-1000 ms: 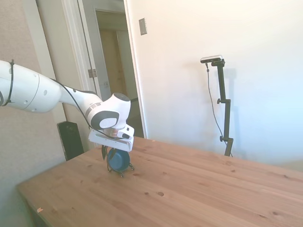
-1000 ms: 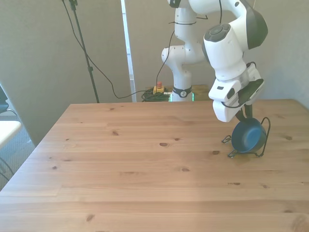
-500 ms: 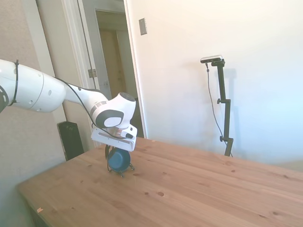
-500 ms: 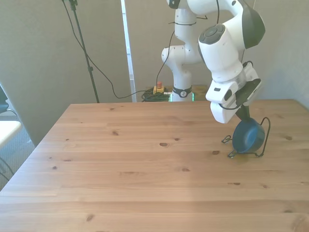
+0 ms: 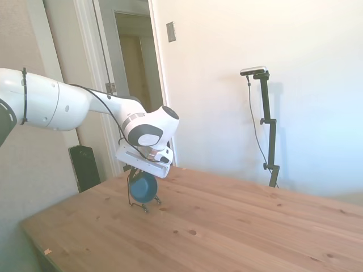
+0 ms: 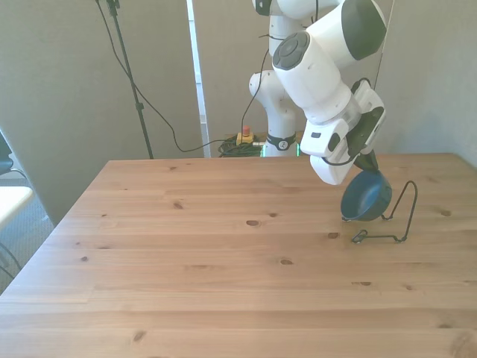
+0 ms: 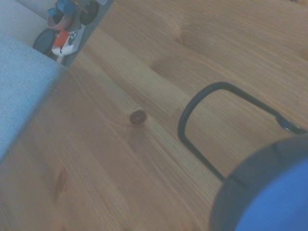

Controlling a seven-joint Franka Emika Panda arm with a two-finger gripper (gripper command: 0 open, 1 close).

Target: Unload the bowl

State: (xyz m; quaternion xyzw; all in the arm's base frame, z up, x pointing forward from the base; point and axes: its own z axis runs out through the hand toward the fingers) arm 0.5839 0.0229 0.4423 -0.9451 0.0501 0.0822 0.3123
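The small dark blue bowl (image 6: pixel 366 198) hangs tilted just above the table, off the wire rack (image 6: pixel 398 221), which stands bare beside it toward the front view's right. My gripper (image 6: pixel 370 168) comes down from above and is shut on the bowl's upper rim. From the side, the bowl (image 5: pixel 143 187) sits under the gripper (image 5: pixel 136 174), with the rack's wire foot (image 5: pixel 140 206) below it. Up close, the wrist view catches the bowl's blue edge (image 7: pixel 272 192) and the rack's dark wire loop (image 7: pixel 202 113) over the wood.
The wooden table (image 6: pixel 223 253) stretches wide toward the front view's left. Its right edge lies a little beyond the rack. A black box (image 5: pixel 84 165) stands behind the table by the doorway. Cables and a small yellow-red button (image 6: pixel 244 136) lie on my wooden stand behind.
The gripper has lifted the bowl out of the wire rack and carried it up and toward the front view's left. The rack stays in place, now bare.
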